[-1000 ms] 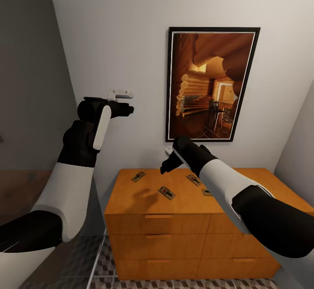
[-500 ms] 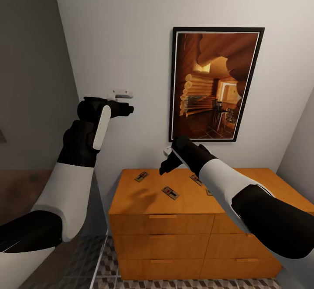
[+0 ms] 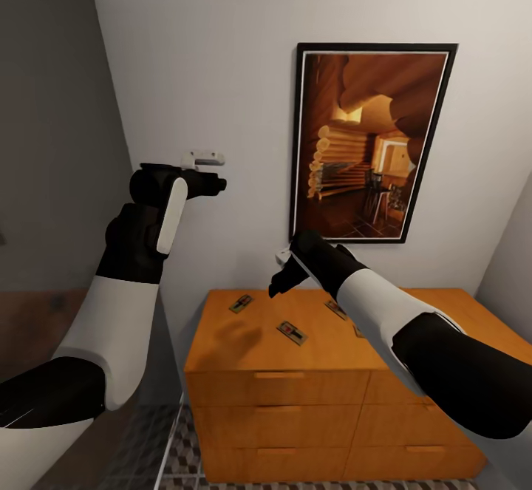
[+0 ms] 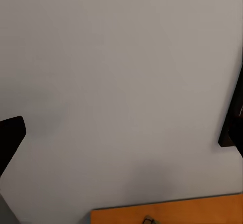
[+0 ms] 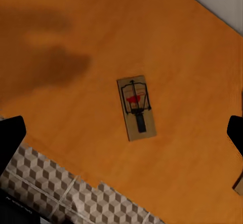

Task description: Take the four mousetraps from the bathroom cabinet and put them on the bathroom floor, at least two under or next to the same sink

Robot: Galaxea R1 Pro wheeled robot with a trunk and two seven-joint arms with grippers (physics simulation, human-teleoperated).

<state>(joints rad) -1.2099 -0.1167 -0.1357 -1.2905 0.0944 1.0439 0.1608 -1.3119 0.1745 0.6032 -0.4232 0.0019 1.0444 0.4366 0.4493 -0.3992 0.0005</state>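
Mousetraps (image 3: 291, 332) lie untouched on the cabinet (image 3: 273, 353); none floored.
My right gripper (image 3: 279, 277) hovers spread and empty; left gripper (image 3: 210, 174) probably likewise.

From my station the head view is evenly and moderately lit, soft and diffuse, with no glare anywhere. The pale grey wall (image 3: 222, 69) grades darker toward its lower part. I note a soft-edged shadow on the flat top of the orange-brown wooden cabinet (image 3: 222, 342), repeated as a blurred dark smudge in the right wrist view. The small tan mousetrap board (image 5: 136, 107) there reads fairly sharp, red mark legible. Renders look slightly soft overall, with vertical lines leaning outward toward the head view's edges. The left wrist view is flat, dim grey.
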